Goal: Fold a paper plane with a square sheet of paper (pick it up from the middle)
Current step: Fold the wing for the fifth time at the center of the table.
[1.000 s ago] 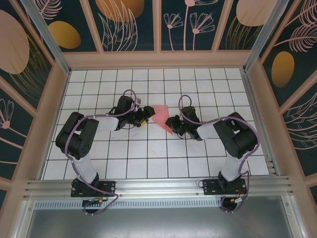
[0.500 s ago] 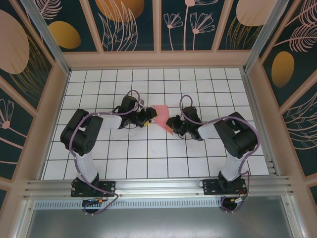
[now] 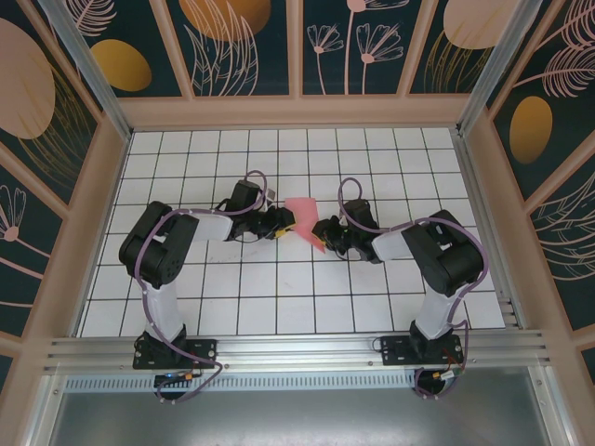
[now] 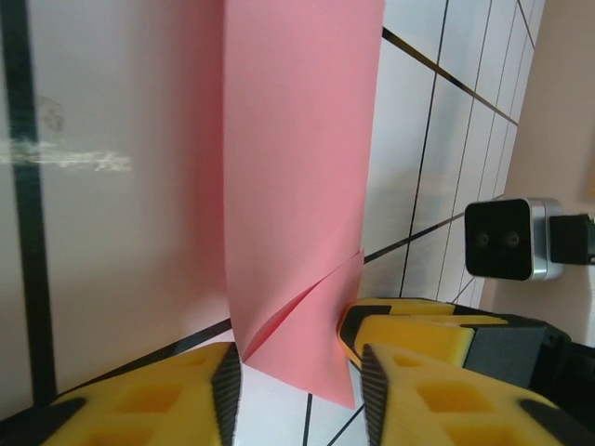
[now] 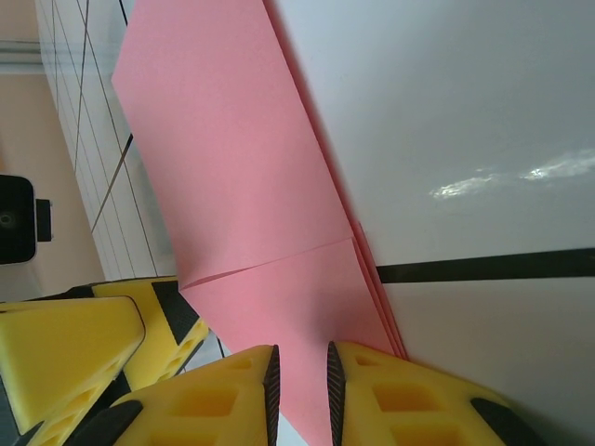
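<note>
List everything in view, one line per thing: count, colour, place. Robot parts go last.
partly folded pink paper sheet: one, pink, mid-table between the two grippers
white grid-tiled table: one, white with black lines, beneath the paper and arms
botanical wall panels: several, dark teal with peach and orange plants, around the far and side edges
metal rail: one, silver, near edge, carrying both arm bases
left arm: one, black and white, left of the paper
right arm: one, black and white, right of the paper
left gripper: yellow fingers apart, either side of a paper corner
right gripper: yellow fingers part open at the paper
</note>
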Controlling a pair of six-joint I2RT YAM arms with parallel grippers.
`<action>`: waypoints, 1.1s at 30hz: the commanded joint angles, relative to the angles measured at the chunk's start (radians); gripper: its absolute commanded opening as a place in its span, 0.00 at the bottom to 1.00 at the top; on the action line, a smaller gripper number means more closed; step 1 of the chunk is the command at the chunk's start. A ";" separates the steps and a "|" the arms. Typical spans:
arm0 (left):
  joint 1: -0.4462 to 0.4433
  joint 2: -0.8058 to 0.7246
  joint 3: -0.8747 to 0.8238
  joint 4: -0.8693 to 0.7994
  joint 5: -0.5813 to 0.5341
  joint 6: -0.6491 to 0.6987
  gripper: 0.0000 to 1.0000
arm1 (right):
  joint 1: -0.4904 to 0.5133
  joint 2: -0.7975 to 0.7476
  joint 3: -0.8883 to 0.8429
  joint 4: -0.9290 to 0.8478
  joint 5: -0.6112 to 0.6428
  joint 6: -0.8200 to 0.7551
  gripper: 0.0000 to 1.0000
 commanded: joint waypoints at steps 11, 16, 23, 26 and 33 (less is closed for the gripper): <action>-0.011 0.038 0.031 0.021 0.043 0.006 0.21 | -0.003 -0.012 0.014 -0.074 0.000 -0.130 0.31; -0.012 0.040 0.024 0.030 0.022 -0.015 0.08 | 0.014 -0.068 0.055 -0.123 0.060 -0.287 0.42; -0.011 0.004 0.017 0.033 -0.005 -0.049 0.01 | 0.064 -0.148 0.068 -0.176 0.233 -0.578 0.57; -0.012 -0.013 0.006 0.044 -0.014 -0.078 0.00 | 0.111 -0.189 0.034 -0.149 0.312 -0.729 0.57; -0.014 -0.036 -0.004 0.064 -0.015 -0.134 0.01 | 0.211 -0.185 0.006 -0.133 0.476 -0.979 0.55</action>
